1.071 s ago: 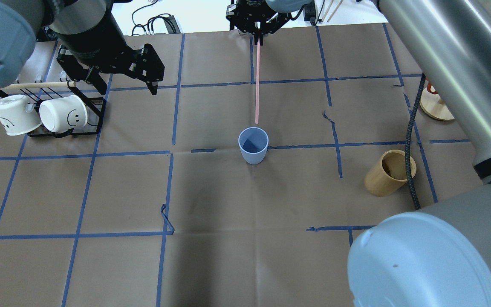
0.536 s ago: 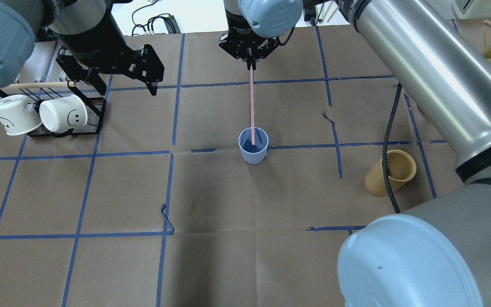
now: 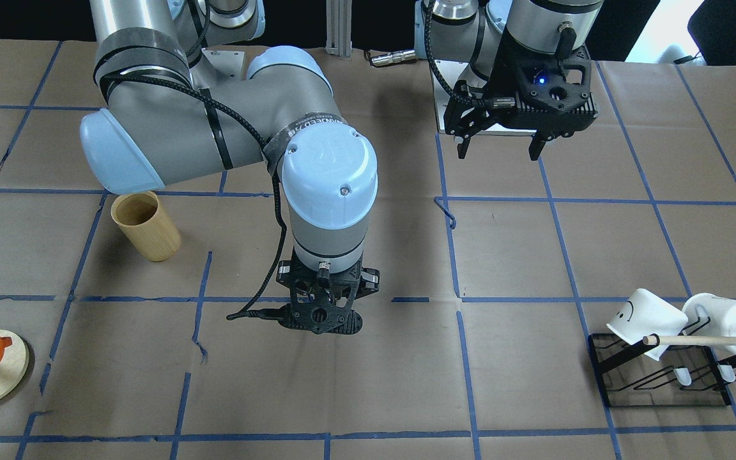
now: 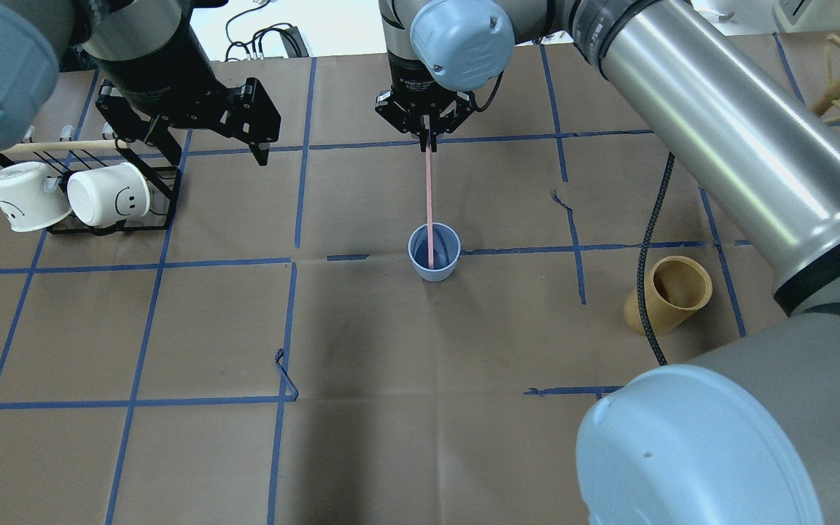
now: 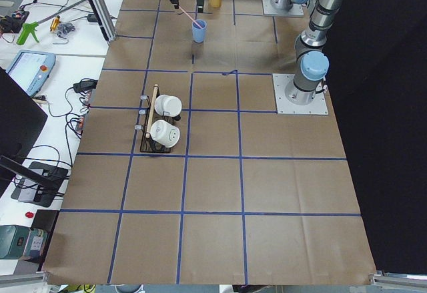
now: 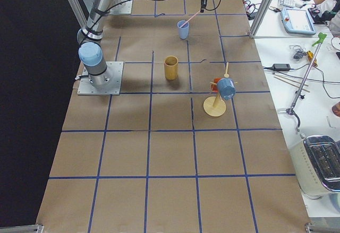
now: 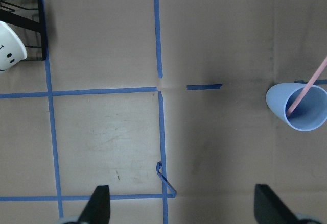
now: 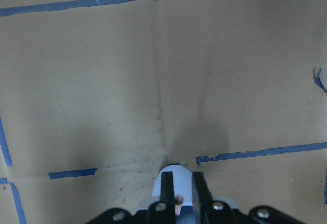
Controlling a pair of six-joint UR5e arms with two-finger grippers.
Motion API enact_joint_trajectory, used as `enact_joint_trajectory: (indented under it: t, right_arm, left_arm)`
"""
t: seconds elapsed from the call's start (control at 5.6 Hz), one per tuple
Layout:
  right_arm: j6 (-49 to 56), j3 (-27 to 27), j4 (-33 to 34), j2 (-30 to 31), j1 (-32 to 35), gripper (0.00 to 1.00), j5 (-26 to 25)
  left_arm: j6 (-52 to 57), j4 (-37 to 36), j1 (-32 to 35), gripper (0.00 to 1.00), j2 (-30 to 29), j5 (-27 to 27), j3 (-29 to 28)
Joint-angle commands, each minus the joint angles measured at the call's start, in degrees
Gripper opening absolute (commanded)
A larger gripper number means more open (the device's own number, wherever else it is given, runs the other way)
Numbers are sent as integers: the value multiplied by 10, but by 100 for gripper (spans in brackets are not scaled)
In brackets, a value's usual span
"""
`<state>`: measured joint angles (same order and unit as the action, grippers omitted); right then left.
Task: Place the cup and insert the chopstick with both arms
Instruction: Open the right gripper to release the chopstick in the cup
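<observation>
Chopstick (image 4: 428,197) loose in right jaws, tip inside cup (image 4: 445,251); left jaws wide, apart.

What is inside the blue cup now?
Inside the blue cup is the lower end of the pink chopstick, being let go at its top by the right gripper. Whether its tip touches the bottom cannot be seen.

tubes (image 4: 726,109) silver | caps (image 3: 329,169) pale blue | left hand (image 3: 499,153) black | cable (image 4: 644,244) braided black
</observation>
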<state>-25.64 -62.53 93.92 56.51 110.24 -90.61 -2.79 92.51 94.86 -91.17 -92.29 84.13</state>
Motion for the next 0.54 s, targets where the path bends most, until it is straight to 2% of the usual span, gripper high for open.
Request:
enact_joint_trajectory:
  t: [0.0,0.36]
  right_arm:
    - [6,-1,0,8,-8,100,3]
    - [19,38,-22,34,-39,100,0]
  left_arm:
    - [-1,5,0,99,0,0,-1]
    - [0,5,-1,99,1,-3,-2]
